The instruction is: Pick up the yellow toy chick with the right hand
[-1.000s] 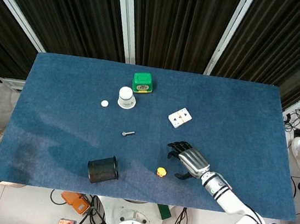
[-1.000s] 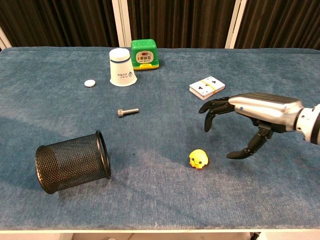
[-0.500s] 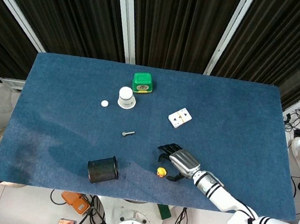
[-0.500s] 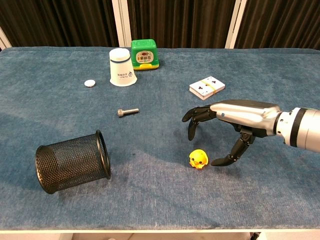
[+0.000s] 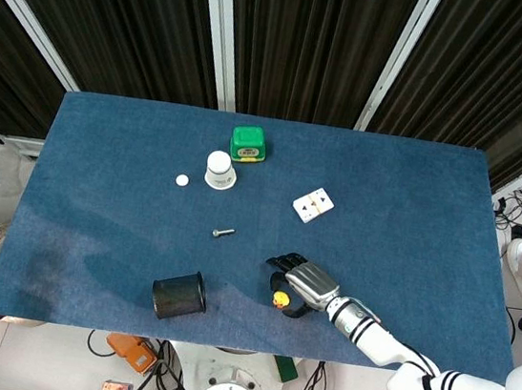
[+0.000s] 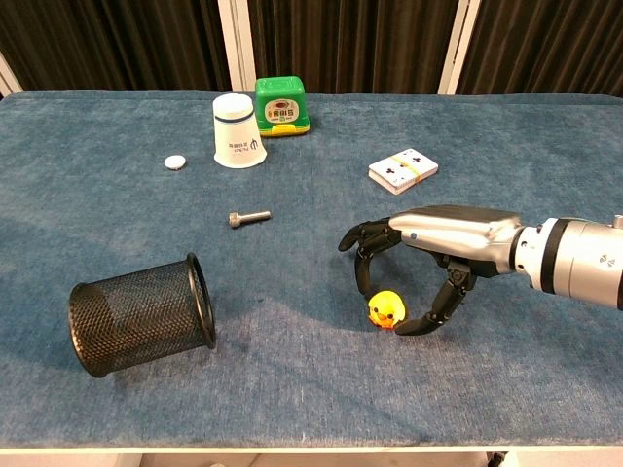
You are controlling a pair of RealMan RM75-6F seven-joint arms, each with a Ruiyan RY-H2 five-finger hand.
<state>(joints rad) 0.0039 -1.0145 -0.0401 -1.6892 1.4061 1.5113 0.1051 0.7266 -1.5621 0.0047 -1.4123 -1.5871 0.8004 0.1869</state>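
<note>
The yellow toy chick (image 6: 385,309) (image 5: 279,299) lies on the blue table near its front edge. My right hand (image 6: 428,251) (image 5: 298,280) hovers right over it with the fingers spread and curved down. The fingertips (image 6: 361,280) stand on the chick's far-left side and the thumb (image 6: 435,313) comes down on its right. Neither seems to touch the chick, and the hand holds nothing. My left hand shows only at the far left edge of the head view.
A black mesh cup (image 6: 142,316) lies on its side at the front left. A bolt (image 6: 248,218), a white cap (image 6: 174,162), an upturned white paper cup (image 6: 237,130), a green box (image 6: 281,105) and a deck of cards (image 6: 403,170) lie farther back.
My right hand has moved left and lowered, from beside the chick to straddling it with fingers and thumb on either side. The chick has not moved.
</note>
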